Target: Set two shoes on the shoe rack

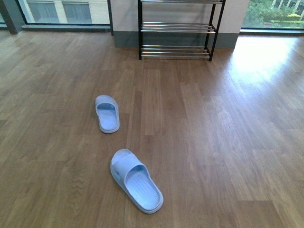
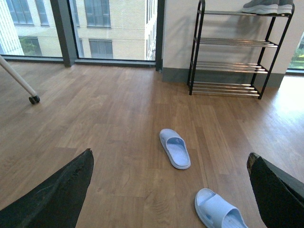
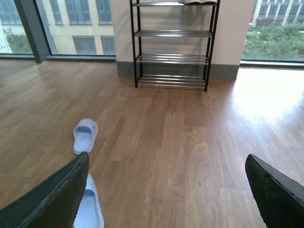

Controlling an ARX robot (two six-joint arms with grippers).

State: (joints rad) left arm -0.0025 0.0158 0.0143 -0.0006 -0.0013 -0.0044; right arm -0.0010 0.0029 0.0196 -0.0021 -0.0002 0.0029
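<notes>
Already, grey white-soled shoes (image 2: 266,5) top the silver-barred shoe rack (image 2: 235,42).

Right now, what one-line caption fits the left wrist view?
One blue slipper and its mate lie apart on the wood floor; grey sneakers sit on the top shelf of the shoe rack.

The grey sneakers (image 2: 266,6) with white soles stand upright, side by side, on the top tier of the shoe rack (image 2: 232,42), toward one end. Only their lower parts show. The rack stands against the wall - thin black frame, silver bar shelves.
</notes>
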